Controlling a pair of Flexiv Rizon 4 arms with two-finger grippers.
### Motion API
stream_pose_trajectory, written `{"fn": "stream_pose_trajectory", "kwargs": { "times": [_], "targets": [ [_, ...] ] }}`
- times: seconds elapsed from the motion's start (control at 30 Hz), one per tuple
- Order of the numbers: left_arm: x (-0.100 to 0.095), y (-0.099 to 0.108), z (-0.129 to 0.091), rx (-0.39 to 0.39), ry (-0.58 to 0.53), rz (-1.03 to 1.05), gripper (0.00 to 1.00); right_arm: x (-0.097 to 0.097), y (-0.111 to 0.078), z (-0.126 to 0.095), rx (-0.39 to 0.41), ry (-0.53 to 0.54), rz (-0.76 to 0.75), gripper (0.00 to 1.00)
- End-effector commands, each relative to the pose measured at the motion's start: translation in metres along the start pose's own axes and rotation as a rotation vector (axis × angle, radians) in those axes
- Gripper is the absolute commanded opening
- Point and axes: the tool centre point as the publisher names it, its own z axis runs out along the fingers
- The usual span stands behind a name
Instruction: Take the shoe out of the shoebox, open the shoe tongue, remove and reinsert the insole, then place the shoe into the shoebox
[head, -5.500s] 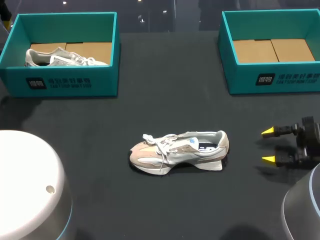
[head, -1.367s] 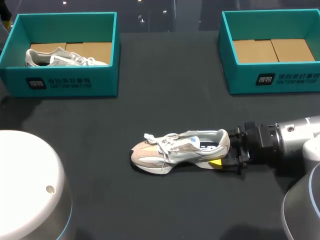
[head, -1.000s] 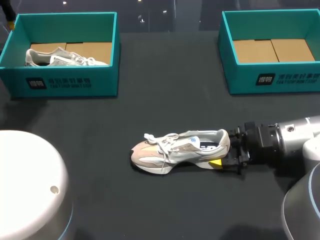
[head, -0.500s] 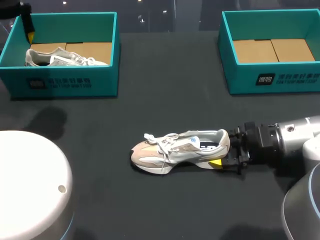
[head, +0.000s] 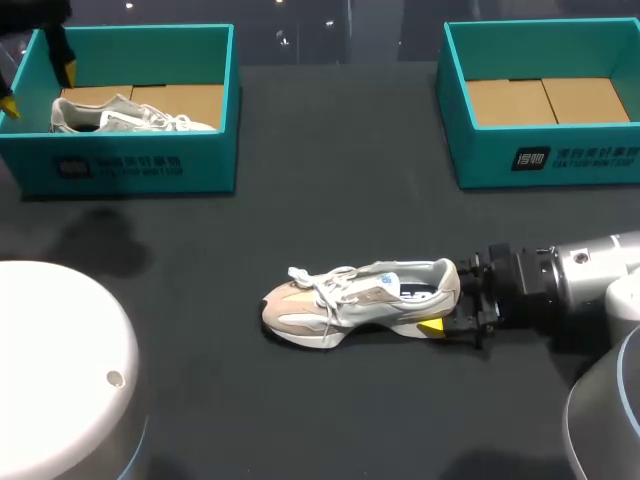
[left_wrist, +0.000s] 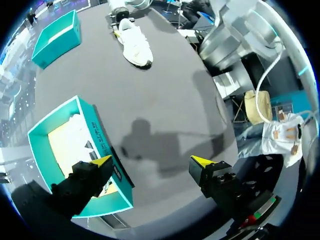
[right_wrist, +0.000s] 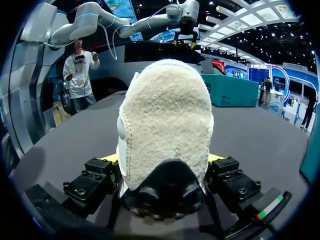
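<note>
Nearest you, your shoe (head: 355, 300) stands upright on its sole on the dark desk (head: 330, 200). It is about midway between the left and right edges and closer to the near edge than the far one. Its toe points toward the left edge and its heel toward the right edge, and the white laces lie loose over the top.

Your right arm comes in low from the right edge. Your right claw (right_wrist: 161, 159) has closed on the heel. In the right wrist view the fuzzy heel fills the space between the two fingers, with a sliver of yellow showing on each side of it. From the head view only one yellow tip shows, against the sole on the near side of the heel.

Farther back, two teal shoeboxes sit along the far edge, well apart from the shoe and from each other. The far-right shoebox (head: 545, 160) shows only its brown cardboard floor (head: 545, 100). The far-left shoebox (head: 130, 165) holds a second shoe (head: 120, 115), pale grey and white, lying along the box's near wall.

Your left claw (left_wrist: 151, 162) hangs above the far left corner of the desk with its fingers spread wide, holding nothing. In the left wrist view one yellow tip is over the near wall of the far-left shoebox and the other is over bare desk just beside it. The claw's shadow falls on the desk between that shoebox and the shoe.
</note>
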Motion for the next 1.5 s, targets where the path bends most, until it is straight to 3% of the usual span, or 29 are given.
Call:
{"fn": "stream_pose_trajectory", "kwargs": {
  "times": [0.03,0.2,0.27,0.3,0.73,0.87,1.0,1.13,1.2,1.5],
  "targets": [
    [0.015,-0.035,0.006,-0.001,-0.049,-0.531,1.00,0.000,-0.001,-0.002,0.004,-0.001,0.001,0.00],
    [0.031,-0.074,0.019,-0.007,-0.044,-0.801,1.00,0.000,-0.001,-0.002,0.004,-0.001,0.001,0.00],
    [0.037,-0.088,0.023,-0.024,-0.083,-0.851,1.00,0.000,-0.001,-0.002,0.004,-0.001,0.001,0.00],
    [0.044,-0.101,0.026,-0.073,-0.176,-0.837,1.00,0.000,-0.001,-0.002,0.004,-0.001,0.001,0.00],
    [0.044,-0.101,0.026,-0.073,-0.176,-0.837,1.00,0.000,-0.001,-0.002,0.004,-0.001,0.001,0.00],
    [0.048,-0.129,0.031,-0.036,-0.187,-1.004,1.00,0.000,-0.001,-0.002,0.004,-0.001,0.001,0.00],
    [0.045,-0.161,0.038,-0.050,-0.228,-1.206,1.00,0.000,-0.001,-0.002,0.004,-0.001,0.001,0.00],
    [0.042,-0.197,0.051,-0.065,-0.351,-1.445,1.00,0.000,-0.001,-0.002,0.004,-0.001,0.001,0.00],
    [0.044,-0.216,0.061,-0.074,-0.425,-1.438,1.00,0.000,-0.001,-0.002,0.004,-0.001,0.001,0.00],
    [0.044,-0.216,0.061,-0.074,-0.425,-1.438,1.00,0.000,-0.001,-0.002,0.004,-0.001,0.001,0.00]
  ]
}}
